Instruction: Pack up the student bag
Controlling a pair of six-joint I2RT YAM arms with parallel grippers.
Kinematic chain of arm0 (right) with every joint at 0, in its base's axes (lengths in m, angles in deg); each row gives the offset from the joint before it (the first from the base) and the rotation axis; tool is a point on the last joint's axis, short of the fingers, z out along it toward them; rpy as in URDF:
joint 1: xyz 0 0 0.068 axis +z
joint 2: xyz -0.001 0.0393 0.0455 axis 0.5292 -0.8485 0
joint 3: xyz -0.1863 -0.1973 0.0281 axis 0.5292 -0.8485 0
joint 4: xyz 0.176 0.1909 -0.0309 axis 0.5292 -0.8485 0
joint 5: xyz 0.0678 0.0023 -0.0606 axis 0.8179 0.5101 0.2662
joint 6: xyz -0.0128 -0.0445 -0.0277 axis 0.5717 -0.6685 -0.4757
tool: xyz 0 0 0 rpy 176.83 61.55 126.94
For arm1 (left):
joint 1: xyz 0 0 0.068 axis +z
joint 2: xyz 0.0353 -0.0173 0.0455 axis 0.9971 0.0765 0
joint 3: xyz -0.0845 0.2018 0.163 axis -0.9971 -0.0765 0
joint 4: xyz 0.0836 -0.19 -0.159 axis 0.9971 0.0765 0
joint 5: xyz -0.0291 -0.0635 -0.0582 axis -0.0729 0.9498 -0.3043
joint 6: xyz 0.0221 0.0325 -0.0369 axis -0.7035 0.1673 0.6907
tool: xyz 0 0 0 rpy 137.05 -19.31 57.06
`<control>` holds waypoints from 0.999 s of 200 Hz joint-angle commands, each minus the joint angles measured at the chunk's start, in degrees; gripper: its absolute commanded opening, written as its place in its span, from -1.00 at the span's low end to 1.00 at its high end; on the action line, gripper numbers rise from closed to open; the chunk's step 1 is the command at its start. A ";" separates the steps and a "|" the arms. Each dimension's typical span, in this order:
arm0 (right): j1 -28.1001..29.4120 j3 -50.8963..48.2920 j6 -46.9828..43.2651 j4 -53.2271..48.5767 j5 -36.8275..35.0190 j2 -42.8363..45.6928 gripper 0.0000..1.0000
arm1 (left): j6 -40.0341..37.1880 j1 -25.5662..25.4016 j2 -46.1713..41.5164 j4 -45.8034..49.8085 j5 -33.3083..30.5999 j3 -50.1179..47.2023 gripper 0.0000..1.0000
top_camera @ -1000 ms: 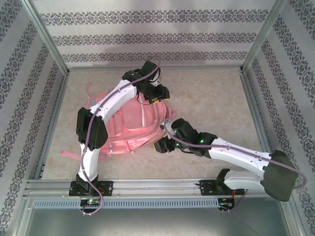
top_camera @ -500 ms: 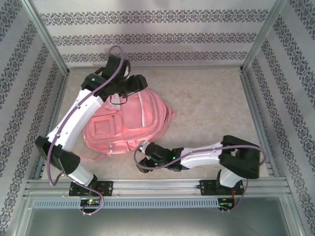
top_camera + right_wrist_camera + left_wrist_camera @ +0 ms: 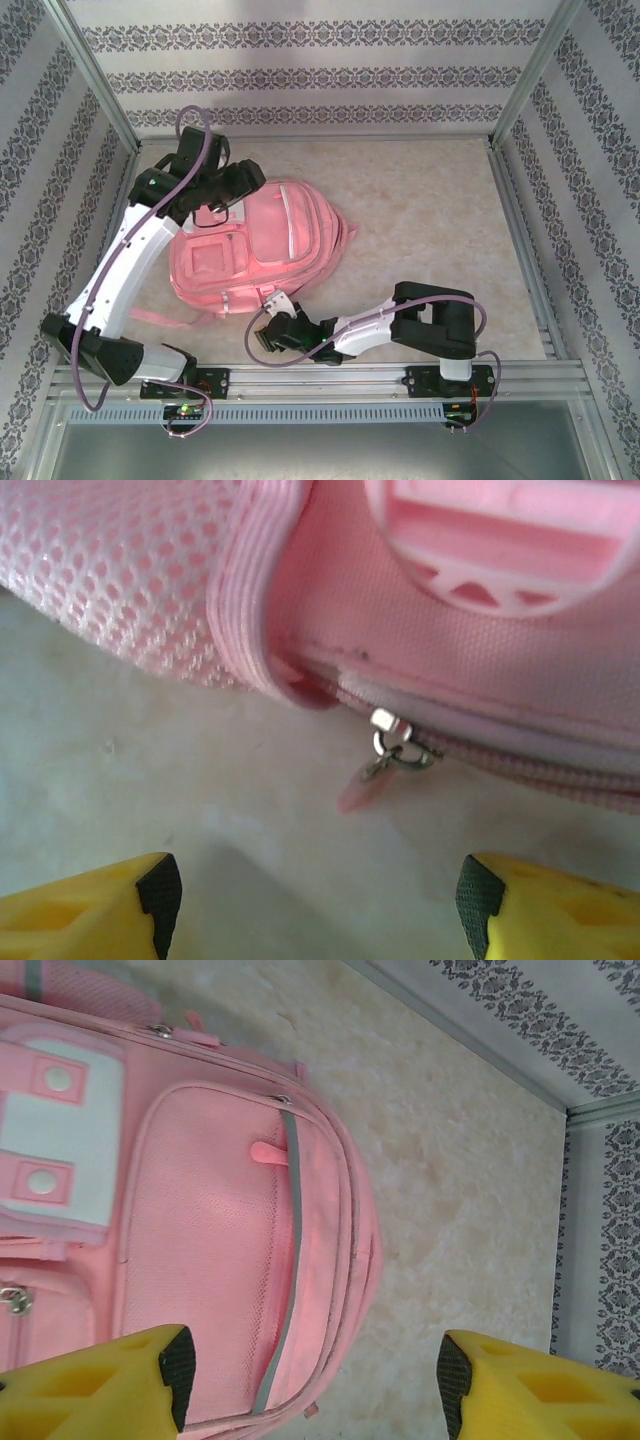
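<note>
This is a robot test cell in a lab, not a lived-in room. Bare aluminium frame posts (image 3: 95, 75) box in a beige marble-patterned tabletop (image 3: 430, 220). The panels between them carry white wallpaper with grey floral bands (image 3: 320, 75). Along the bottom of the frame, a slotted aluminium rail (image 3: 320, 378) holds the bolted bases of a white-and-black left arm (image 3: 120, 260) and right arm (image 3: 370, 325).

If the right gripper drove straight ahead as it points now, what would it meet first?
Likely the pink zipper pull hanging off the student bag, centred ahead of the open right gripper; depth is hard to judge.
</note>
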 commanded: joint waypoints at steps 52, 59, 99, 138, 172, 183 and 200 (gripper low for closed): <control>-2.84 1.84 5.28 2.03 -7.78 -5.52 0.23 | 0.46 2.48 -6.25 1.93 -0.67 -4.11 0.33; -3.34 1.84 5.64 2.03 -7.74 -5.72 0.18 | 0.46 2.63 -6.63 1.93 -0.76 -4.44 0.33; -6.09 0.88 3.78 4.46 -5.04 -5.75 -0.38 | -0.22 2.92 -8.03 3.50 -1.80 -5.43 0.33; -6.56 -0.54 -0.79 4.43 -0.41 -3.89 -0.83 | 1.16 3.09 -9.97 5.83 -2.50 -7.74 0.32; -8.11 -3.13 -4.27 1.06 3.64 -0.43 -0.99 | 7.05 3.09 -15.13 11.12 -4.16 -14.27 0.32; -9.05 -4.31 -5.12 0.36 5.78 0.72 -1.00 | 9.24 3.17 -16.98 13.64 -4.09 -17.16 0.31; -10.53 -5.72 -6.04 -0.74 9.08 2.56 -1.00 | 11.73 3.11 -20.40 17.04 -4.14 -21.74 0.33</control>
